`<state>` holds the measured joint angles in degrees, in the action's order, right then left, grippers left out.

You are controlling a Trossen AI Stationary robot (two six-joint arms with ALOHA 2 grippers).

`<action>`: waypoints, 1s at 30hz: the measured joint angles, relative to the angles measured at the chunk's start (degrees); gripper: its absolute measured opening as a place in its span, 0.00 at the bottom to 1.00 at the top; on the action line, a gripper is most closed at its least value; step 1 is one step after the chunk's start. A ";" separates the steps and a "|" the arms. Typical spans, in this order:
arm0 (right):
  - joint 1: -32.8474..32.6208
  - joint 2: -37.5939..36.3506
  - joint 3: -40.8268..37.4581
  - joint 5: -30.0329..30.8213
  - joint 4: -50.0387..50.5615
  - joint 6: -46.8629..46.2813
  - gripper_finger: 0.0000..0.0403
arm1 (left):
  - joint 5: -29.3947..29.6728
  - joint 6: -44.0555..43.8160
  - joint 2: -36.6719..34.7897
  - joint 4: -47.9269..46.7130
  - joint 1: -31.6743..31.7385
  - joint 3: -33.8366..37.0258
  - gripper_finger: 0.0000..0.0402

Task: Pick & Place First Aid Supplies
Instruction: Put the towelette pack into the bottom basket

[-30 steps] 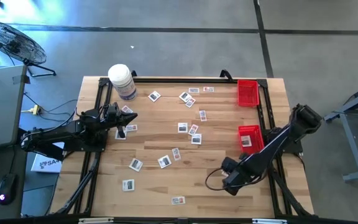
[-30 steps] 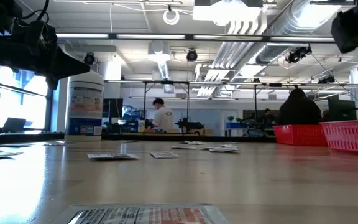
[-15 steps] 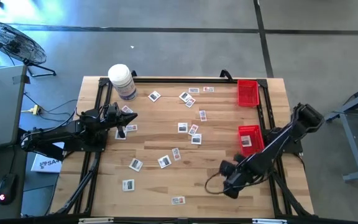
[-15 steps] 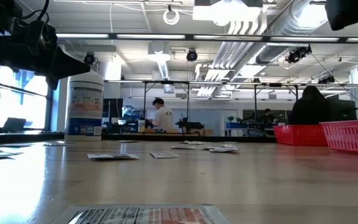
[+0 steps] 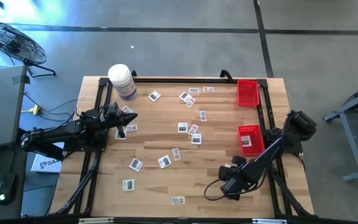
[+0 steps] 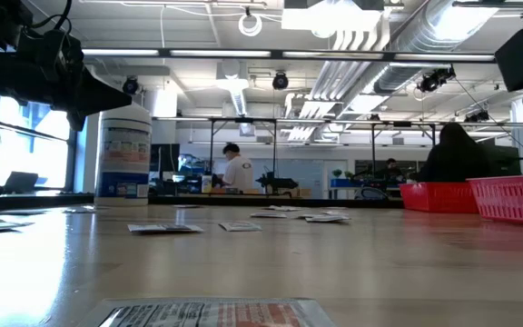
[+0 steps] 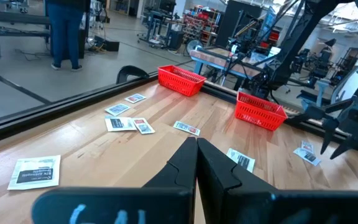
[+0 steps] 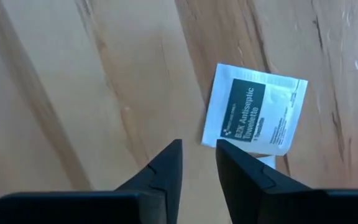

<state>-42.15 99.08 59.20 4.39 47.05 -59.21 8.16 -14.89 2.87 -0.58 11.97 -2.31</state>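
Over the near right part of the table (image 5: 216, 124), our right gripper (image 5: 229, 186) hangs low above the wood. The wrist views show what lies under it: one white packet (image 8: 255, 117) printed "BZK Antiseptic Towelette" and another partly under it, flat on the boards just past our fingertips (image 8: 166, 163), which stand a narrow gap apart with nothing between them. From above, those packets are hidden by the arm, though we see another packet (image 5: 178, 200) close to the near edge, just left of the gripper.

Our left gripper (image 5: 131, 116) waits at the left side of the table, and the left wrist view shows its fingers (image 7: 194, 163) pressed together, empty. Looking down, we count the other first aid packets (image 5: 188, 99) scattered across the middle and far part of the table, most lying apart from one another, a few overlapping. The low view shows them only as thin slivers (image 6: 162, 228) on the wood, with one blurred packet (image 6: 209, 314) right at the lens.

Bare wood lies around our right gripper on the middle side; the dark frame rail (image 5: 268, 124) runs along the right edge. Two red baskets (image 5: 247, 92) sit by that rail, the nearer basket (image 5: 250, 138) holding a packet. A white jar (image 5: 122, 81) stands at the far left corner. Beyond the table, a person in a white top (image 6: 237, 170) stands in the room.
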 joint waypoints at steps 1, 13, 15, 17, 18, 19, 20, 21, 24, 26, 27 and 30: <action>0.02 0.35 0.00 -0.01 0.02 0.21 0.23 | 0.00 0.01 0.00 0.00 0.02 -0.02 0.00; 1.63 3.61 0.02 -0.91 0.30 1.26 0.23 | 0.00 0.00 0.00 0.00 0.00 0.00 0.00; 2.20 3.63 0.01 -1.18 0.46 1.32 0.23 | 0.00 0.00 -0.01 0.00 0.01 -0.01 0.00; 2.86 3.58 -0.79 -1.44 -0.56 1.37 0.23 | 0.00 0.00 0.00 0.00 0.00 -0.02 0.00; 3.06 3.42 -1.60 -1.47 -1.49 1.36 0.23 | 0.00 0.02 0.00 0.00 0.00 -0.02 0.00; 3.24 3.39 -2.58 -1.72 -2.52 1.35 0.23 | 0.00 0.00 -0.02 0.00 0.02 -0.02 0.00; 3.44 3.31 -3.62 -2.21 -3.78 1.34 0.23 | 0.00 0.00 0.00 0.00 0.02 -0.02 0.00; 3.52 3.11 -4.63 -2.66 -4.99 1.22 0.23 | 0.00 0.00 0.00 0.00 0.02 0.00 0.00; 3.47 2.77 -6.29 -2.79 -6.66 0.06 0.20 | 0.00 0.00 0.00 0.00 0.00 0.00 0.00; 3.47 2.76 -6.43 -2.70 -6.43 -0.27 0.17 | 0.00 0.02 0.00 0.00 0.02 -0.02 0.00; 3.47 2.76 -6.37 -2.46 -6.29 -0.17 0.14 | 0.00 0.01 -0.01 0.00 0.01 -0.01 0.00; 3.47 2.75 -5.82 -1.59 -6.05 0.70 0.06 | 0.00 0.02 0.00 0.00 0.00 -0.02 0.00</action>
<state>-38.68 101.83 53.38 2.80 41.00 -58.52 8.16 -14.87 2.87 -0.58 11.97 -2.33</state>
